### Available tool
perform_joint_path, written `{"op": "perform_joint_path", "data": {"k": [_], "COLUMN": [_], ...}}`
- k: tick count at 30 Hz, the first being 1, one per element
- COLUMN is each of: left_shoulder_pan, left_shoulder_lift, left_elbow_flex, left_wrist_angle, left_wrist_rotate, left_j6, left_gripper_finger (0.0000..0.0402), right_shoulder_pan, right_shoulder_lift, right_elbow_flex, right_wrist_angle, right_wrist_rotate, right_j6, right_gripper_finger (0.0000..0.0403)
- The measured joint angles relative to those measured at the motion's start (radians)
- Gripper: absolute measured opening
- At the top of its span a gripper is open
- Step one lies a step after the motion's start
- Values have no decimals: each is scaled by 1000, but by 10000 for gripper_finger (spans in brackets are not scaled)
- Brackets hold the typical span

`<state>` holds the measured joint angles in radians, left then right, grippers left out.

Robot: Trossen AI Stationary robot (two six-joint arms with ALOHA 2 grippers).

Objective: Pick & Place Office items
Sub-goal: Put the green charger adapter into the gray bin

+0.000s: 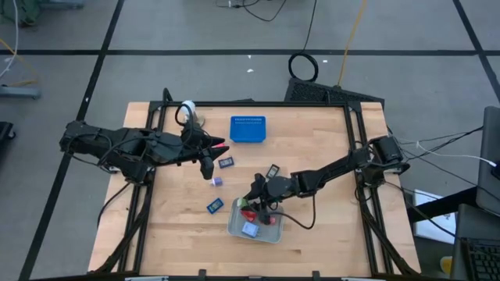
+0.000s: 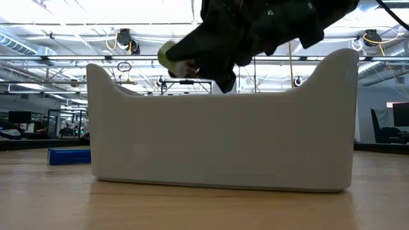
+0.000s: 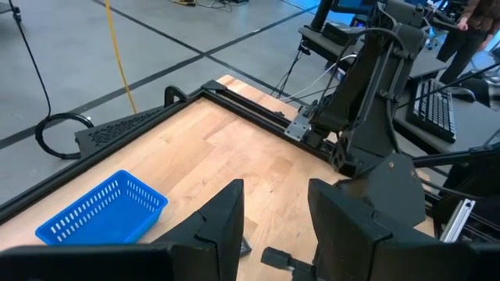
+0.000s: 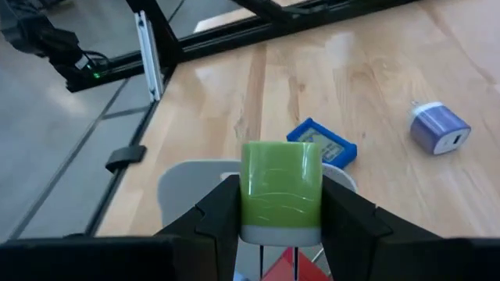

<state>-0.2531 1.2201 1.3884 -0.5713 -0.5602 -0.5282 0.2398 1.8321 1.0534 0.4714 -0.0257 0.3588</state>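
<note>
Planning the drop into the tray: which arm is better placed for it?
Right. The right gripper already holds the green piece above the white tray; the left gripper hangs farther off, empty.

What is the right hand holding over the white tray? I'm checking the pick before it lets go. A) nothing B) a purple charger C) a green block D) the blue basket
C: in the right wrist view, the right hand is shut on a green block, held between its two fingers above the white tray.
</note>
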Motion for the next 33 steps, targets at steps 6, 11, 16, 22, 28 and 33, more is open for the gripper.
{"op": "perform_joint_path", "data": {"k": [6, 11, 16, 22, 28, 33], "left_shoulder_pan": [0, 2, 12, 18, 18, 18], "left_shoulder_lift": [0, 0, 0, 0, 0, 0], "left_elbow_flex": [0, 0, 0, 0, 0, 0], "left_wrist_angle": [-1, -2, -2, -2, -3, -4], "left_wrist_rotate": [0, -18, -19, -19, -19, -19], "left_j6": [11, 23, 27, 33, 36, 35], "left_gripper_finger": [145, 145, 145, 145, 145, 145], "right_shoulder_pan": [0, 4, 20, 38, 37, 37], "right_shoulder_lift": [9, 23, 47, 45, 42, 42], "right_elbow_flex": [0, 0, 0, 43, 109, 119], "right_wrist_angle": [11, 24, 15, -94, -227, -230], "right_wrist_rotate": [23, 26, -6, -36, -81, -81], "right_j6": [-9, -15, 37, 78, 69, 69], "right_gripper_finger": [127, 127, 127, 127, 127, 130]}}
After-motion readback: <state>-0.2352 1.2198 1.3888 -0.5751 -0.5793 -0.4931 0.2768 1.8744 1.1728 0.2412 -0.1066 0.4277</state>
